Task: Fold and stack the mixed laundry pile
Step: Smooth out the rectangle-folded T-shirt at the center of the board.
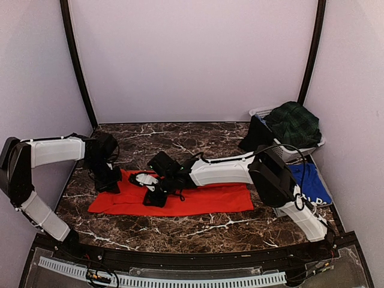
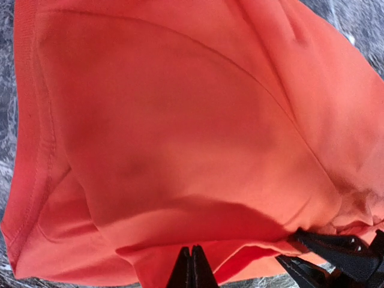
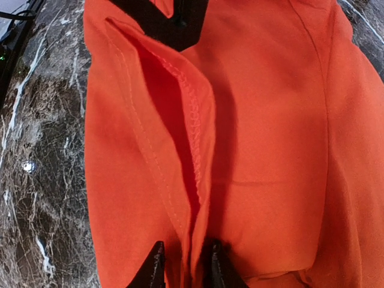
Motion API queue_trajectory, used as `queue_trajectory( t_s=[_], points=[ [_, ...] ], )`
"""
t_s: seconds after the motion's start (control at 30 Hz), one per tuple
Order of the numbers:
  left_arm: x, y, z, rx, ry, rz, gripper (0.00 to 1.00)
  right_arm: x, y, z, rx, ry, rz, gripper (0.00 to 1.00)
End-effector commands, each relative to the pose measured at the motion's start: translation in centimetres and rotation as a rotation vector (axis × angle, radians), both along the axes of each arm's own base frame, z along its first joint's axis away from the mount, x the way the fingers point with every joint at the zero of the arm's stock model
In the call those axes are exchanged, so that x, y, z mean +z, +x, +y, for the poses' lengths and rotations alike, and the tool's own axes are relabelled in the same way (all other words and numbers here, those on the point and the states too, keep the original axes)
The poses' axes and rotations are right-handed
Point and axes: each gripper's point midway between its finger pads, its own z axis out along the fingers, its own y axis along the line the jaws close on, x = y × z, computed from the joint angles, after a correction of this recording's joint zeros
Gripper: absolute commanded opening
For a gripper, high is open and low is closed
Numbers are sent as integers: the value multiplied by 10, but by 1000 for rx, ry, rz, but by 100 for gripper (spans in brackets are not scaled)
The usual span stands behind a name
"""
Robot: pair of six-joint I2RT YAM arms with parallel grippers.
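Red T-shirt (image 1: 210, 197) is spread flat mid tabletop (image 1: 180, 228). Right tool (image 3: 187, 267) is partly open around a raised ridge of hem. Left tool (image 2: 192, 270) is closed at the shirt's left edge, can't tell if it's got cloth. I'd lift both edges evenly and keep the fold line straight. Green skirt (image 1: 294, 123) sits heaped on the basket (image 1: 259, 112), blue shirt (image 1: 312, 183) half hidden behind the right arm.
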Motion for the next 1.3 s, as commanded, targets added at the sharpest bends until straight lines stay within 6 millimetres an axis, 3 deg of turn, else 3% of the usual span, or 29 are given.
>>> queue_trajectory(
  t_s=[0.0,0.17,0.33,0.4,0.47,0.53,0.63,0.77,0.9,1.0,1.07,1.27],
  points=[
    [6,-30,-14,-46,-33,44,0,43,3,5,-25,88,-16,28],
    [3,-48,-30,-99,-50,75,0,83,-1,-4,-13,177,47,51],
    [0,-64,-37,-148,-32,105,0,109,-2,-22,-8,234,119,54],
    [3,-67,-36,-166,-20,96,0,111,3,-33,-42,235,166,53],
    [14,-64,-39,-181,-42,46,0,106,12,-49,-90,217,206,51],
    [37,-53,-46,-201,-94,-68,0,102,23,-65,-146,205,227,50],
    [56,-32,-50,-195,-108,-194,5,97,42,-92,-237,182,257,49],
    [50,-11,-60,-179,-99,-191,8,84,74,-132,-367,127,267,48],
    [25,1,-69,-158,-96,-140,7,68,101,-170,-474,62,271,47],
    [5,-10,-72,-141,-119,-69,5,53,118,-195,-540,8,266,46],
    [-9,-34,-68,-141,-134,-19,4,45,123,-206,-557,-6,283,46],
    [-5,-85,-46,-102,-150,17,6,36,122,-207,-553,-14,305,46]
  ],
)
